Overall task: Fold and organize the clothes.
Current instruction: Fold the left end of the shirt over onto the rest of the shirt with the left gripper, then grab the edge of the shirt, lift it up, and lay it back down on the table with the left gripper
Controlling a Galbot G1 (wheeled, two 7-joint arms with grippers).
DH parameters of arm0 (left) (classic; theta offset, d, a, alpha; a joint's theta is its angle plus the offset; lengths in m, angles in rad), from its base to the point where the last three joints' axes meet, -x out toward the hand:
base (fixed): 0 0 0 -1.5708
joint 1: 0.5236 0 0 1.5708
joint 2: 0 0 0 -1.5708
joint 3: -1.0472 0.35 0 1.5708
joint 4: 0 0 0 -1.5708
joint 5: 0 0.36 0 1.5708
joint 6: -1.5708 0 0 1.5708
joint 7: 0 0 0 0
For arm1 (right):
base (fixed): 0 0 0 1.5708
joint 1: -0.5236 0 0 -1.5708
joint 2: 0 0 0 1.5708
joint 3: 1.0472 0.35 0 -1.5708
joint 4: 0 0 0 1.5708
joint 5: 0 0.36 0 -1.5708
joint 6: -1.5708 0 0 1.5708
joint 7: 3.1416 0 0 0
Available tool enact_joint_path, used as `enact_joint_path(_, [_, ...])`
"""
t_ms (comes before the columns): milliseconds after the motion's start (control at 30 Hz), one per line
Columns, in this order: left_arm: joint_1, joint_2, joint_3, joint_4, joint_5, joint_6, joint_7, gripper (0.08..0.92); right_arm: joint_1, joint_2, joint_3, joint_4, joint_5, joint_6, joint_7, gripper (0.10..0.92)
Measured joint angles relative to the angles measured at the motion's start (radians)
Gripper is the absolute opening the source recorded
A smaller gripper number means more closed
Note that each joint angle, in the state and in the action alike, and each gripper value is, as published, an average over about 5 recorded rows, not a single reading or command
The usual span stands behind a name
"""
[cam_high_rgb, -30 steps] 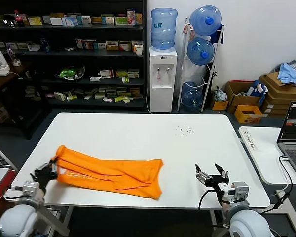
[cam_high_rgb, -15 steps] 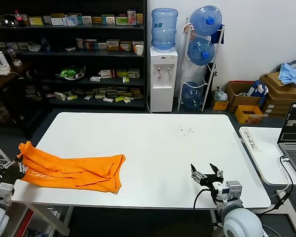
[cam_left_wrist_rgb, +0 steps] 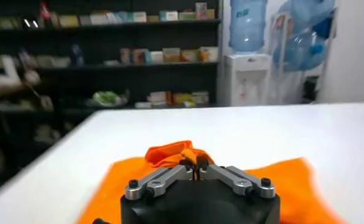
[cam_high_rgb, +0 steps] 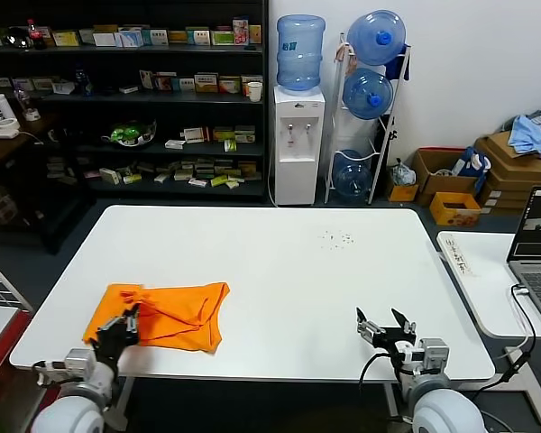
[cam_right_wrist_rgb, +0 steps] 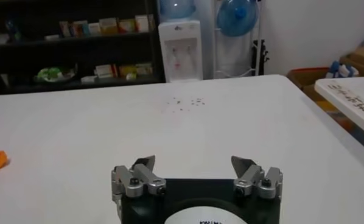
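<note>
The shirt point(cam_high_rgb: 162, 313) sits bunched near the tabletop's point(cam_high_rgb: 279, 262) front-left corner, folded into a rough rectangle. The left pincer point(cam_high_rgb: 122, 328) is clenched on a pinch of orange fabric from the shirt's left end. You only really see that in the left wrist view, where the jaws meet on a raised tuft; from the head view it just looks like it's hovering there. The right pincer point(cam_high_rgb: 385, 327) is released and waiting near the front-right edge, well apart from the shirt. Risk, I think: that grip is tiny, so a pull could slip off or drag the whole bundle toward the front edge and undo the fold.
</note>
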State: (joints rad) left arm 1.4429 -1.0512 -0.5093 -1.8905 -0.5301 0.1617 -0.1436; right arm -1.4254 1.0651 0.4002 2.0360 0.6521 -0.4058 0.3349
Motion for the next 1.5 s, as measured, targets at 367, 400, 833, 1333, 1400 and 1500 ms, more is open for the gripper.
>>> enact_joint_path(367, [-0.089,-0.080,0.152,-0.048,-0.106,0.063,-0.051,0.111,-0.008,0.018,0.007,-0.007,-0.001,-0.002,0.004,0.823])
enact_joint_path(400, [-0.092,-0.082,0.158,-0.051,-0.110,0.067,-0.053,0.111,-0.008,0.018,0.007,-0.007,0.000,-0.002,0.004,0.823])
enact_joint_path(833, [-0.112,-0.096,0.189,-0.064,-0.140,0.108,-0.025,0.350,-0.001,0.017,0.005,-0.013,0.009,-0.003,0.004,0.823])
enact_joint_path(1333, [-0.076,0.044,0.028,0.038,-0.093,0.050,0.082,0.776,0.007,0.017,0.000,-0.022,0.014,0.004,-0.006,0.823])
enact_joint_path(1400, [-0.077,0.074,0.001,0.080,-0.100,0.035,0.106,0.809,0.011,0.019,-0.004,-0.025,0.014,0.004,-0.006,0.823])
enact_joint_path(1500, [-0.080,0.111,-0.025,0.138,-0.121,0.021,0.141,0.821,0.015,0.021,-0.008,-0.027,0.013,0.003,-0.006,0.823])
